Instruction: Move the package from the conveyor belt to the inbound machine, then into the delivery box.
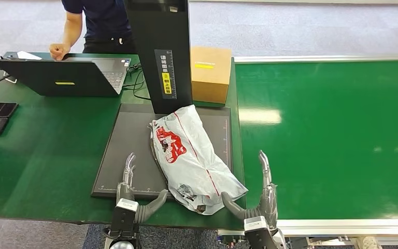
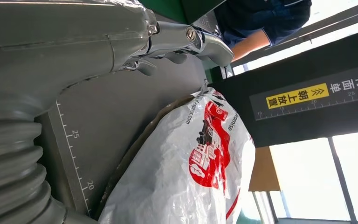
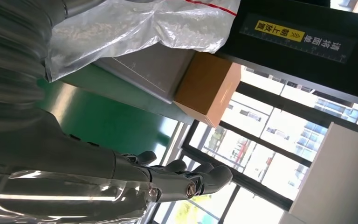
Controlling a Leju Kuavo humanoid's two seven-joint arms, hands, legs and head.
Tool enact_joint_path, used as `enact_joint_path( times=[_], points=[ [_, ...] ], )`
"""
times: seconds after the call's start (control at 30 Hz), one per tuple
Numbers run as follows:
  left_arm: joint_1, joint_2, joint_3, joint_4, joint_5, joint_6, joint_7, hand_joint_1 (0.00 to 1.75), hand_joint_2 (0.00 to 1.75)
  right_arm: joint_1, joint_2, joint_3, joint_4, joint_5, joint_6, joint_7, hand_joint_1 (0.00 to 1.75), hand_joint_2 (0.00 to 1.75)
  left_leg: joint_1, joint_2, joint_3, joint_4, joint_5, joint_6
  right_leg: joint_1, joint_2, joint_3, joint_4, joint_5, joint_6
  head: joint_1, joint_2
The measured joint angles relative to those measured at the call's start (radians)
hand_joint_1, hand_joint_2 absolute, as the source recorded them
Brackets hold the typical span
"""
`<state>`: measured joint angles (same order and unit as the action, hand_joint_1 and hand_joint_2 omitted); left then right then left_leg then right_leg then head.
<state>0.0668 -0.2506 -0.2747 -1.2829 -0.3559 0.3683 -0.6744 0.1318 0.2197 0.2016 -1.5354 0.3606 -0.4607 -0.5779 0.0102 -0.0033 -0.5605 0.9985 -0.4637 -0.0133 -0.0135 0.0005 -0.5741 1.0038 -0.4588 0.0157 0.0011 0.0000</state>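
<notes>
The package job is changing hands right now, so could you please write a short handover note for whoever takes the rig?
Left robot hand: open, over the near edge of the grey scale plate, left of the package.
Right robot hand: open, right of the package, over the green belt.
The package, a white bag with red print, lies on the plate below the black scanner column.
Done: package moved from belt to inbound machine.
Left: lift it into the delivery box.
</notes>
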Motion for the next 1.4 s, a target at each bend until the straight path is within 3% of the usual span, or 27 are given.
enact_joint_path(
  times=[1.4],
  points=[
    [0.003,-0.006,0.007,-0.043,-0.034,0.002,0.047,0.0,1.75,-0.011,0.028,-0.018,-0.009,0.025,0.011,0.031,0.0,1.75,0.0,0.0,0.0,0.0,0.0,0.0,0.0,0.0,0.0,0.0,0.0,0.0,0.0,0.0]
  ],
)
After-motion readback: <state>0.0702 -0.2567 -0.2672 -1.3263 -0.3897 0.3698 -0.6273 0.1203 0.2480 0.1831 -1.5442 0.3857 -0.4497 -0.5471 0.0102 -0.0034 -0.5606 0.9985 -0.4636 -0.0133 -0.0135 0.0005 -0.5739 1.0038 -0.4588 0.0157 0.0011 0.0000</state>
